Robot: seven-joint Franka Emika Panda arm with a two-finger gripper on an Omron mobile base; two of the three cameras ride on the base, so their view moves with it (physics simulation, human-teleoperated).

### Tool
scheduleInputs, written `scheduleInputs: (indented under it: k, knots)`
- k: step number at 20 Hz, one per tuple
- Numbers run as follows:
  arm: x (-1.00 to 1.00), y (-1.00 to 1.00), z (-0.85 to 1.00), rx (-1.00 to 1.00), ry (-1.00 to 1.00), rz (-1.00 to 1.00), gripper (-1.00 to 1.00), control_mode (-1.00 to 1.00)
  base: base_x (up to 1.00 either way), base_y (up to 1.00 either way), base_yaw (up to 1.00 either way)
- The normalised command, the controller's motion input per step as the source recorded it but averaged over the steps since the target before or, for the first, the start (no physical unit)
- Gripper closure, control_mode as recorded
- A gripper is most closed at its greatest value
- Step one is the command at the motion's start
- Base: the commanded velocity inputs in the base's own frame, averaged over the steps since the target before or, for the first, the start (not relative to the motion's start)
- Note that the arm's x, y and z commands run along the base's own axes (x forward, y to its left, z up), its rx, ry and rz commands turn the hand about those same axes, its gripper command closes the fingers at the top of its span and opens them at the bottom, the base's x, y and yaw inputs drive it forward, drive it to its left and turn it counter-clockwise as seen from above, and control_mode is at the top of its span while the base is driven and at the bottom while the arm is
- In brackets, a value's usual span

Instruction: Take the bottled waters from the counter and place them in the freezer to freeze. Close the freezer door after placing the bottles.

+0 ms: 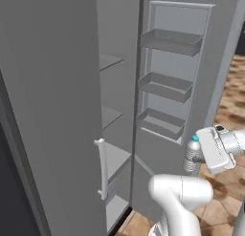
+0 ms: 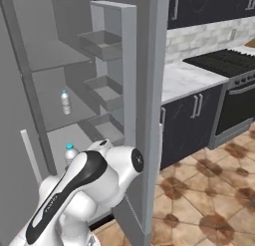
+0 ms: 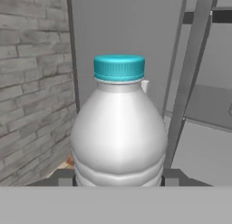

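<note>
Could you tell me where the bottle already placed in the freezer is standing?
The placed bottle stands upright on a middle freezer shelf in the right base view, left of the door bins.

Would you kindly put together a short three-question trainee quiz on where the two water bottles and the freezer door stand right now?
1. True or false: the gripper is shut on a water bottle.
2. Where is the other bottle? A) on the marble counter B) on a freezer shelf C) on the floor
3. Fill in: the freezer door is ____.

Key: 1 true, the held bottle sits upright between the fingers. 2 B, it stands upright on a grey shelf inside the freezer. 3 open, its door bins face the room.
</note>
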Motion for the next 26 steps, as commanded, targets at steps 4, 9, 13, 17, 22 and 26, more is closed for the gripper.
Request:
scheduleInputs:
  k: [4,9,13,17,22,26]
  knots:
    - [0.0,0.0,0.0,0.0,0.0,0.0,1.0,1.0,0.36,0.46,-0.17]
    - [0.0,0.0,0.0,0.0,0.0,0.0,1.0,1.0,0.23,0.33,-0.15]
    - [0.0,0.0,0.0,0.0,0.0,0.0,1.0,1.0,0.24,0.19,-0.11]
    - [0.0,0.0,0.0,0.0,0.0,0.0,1.0,1.0,0.26,0.16,-0.07]
    - [0.0,0.0,0.0,0.0,0.0,0.0,1.0,1.0,0.28,0.18,-0.07]
    - [0.0,0.0,0.0,0.0,0.0,0.0,1.0,1.0,0.31,0.22,-0.07]
